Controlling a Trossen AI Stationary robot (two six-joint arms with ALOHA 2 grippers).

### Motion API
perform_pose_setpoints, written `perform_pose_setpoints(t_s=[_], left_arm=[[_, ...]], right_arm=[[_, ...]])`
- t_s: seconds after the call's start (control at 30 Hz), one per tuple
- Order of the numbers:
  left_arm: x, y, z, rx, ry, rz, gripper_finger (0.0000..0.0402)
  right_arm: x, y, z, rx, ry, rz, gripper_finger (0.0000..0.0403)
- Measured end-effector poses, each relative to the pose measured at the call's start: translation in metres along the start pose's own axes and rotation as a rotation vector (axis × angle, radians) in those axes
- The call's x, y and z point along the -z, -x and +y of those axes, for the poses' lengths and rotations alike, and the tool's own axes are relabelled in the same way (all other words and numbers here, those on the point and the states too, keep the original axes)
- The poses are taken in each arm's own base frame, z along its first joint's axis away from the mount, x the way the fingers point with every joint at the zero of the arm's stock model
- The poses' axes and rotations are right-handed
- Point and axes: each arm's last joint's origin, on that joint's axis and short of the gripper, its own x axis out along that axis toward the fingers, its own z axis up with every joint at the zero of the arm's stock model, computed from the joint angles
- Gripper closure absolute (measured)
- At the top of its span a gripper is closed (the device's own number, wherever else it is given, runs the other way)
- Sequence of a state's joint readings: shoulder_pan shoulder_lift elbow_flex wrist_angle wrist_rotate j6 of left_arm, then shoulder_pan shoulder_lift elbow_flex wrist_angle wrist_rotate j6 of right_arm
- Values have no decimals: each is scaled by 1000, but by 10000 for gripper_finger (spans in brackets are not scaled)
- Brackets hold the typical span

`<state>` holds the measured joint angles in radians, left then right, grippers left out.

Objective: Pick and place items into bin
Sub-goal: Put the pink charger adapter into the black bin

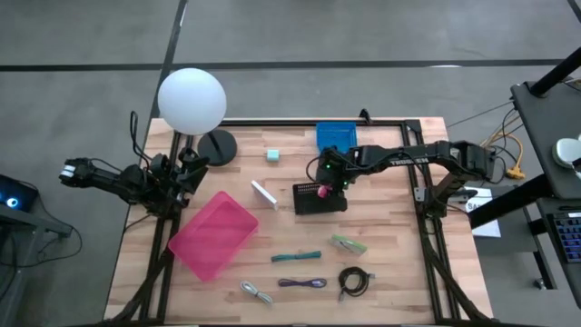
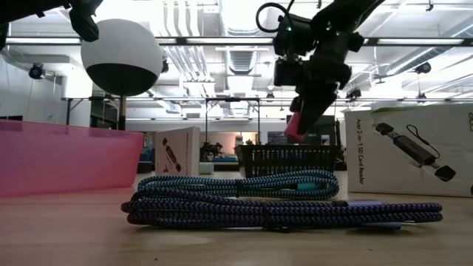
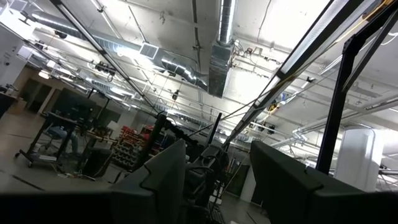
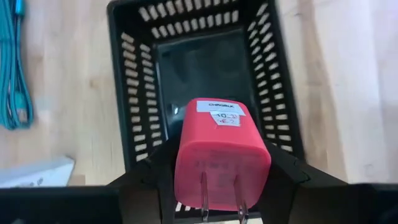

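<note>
Hovering over the black slotted bin [image 1: 320, 198], at bench centre, the right pincer [image 1: 323, 186] is clenched on a pink plug-in charger [image 4: 222, 146], prongs toward the wrist camera. The bin floor directly beneath looks bare in the right wrist view.

Progress, judged: first deposit imminent, nothing yet seen inside the bin; release is the step left for this item.

Items outstanding on the bench, placed from the bin:
- mint-green cube [image 1: 271, 155], 11 o'clock, near
- white bar [image 1: 264, 193], 9 o'clock, just beside
- teal cable [image 1: 297, 257], 6 o'clock
- pale green piece [image 1: 349, 244], 5 o'clock
- purple cable [image 1: 301, 283], 6 o'clock, farther out
- black cable [image 1: 353, 282], 5 o'clock, farther out
- grey-white cable [image 1: 256, 292], 7 o'clock, at the bench edge

Also present: pink tray [image 1: 213, 234], 8 o'clock; blue box [image 1: 337, 136], 12 o'clock.

Left pincer [image 3: 217, 180]: parked over the bench's 9 o'clock side, tilted up toward the ceiling, fingers released and holding nothing.
</note>
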<state>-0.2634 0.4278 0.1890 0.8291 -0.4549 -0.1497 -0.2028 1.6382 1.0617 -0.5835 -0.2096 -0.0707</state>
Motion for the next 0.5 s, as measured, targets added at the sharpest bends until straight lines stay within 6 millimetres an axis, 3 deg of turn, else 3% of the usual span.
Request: perform_pose_setpoints(t_s=[0.13,0.5], left_arm=[[0,0,0,0,0,0,234],[0,0,0,0,0,1,234]], right_arm=[[2,-5,3,-3,105,-23,259],[9,-14,2,38,168,-29,259]])
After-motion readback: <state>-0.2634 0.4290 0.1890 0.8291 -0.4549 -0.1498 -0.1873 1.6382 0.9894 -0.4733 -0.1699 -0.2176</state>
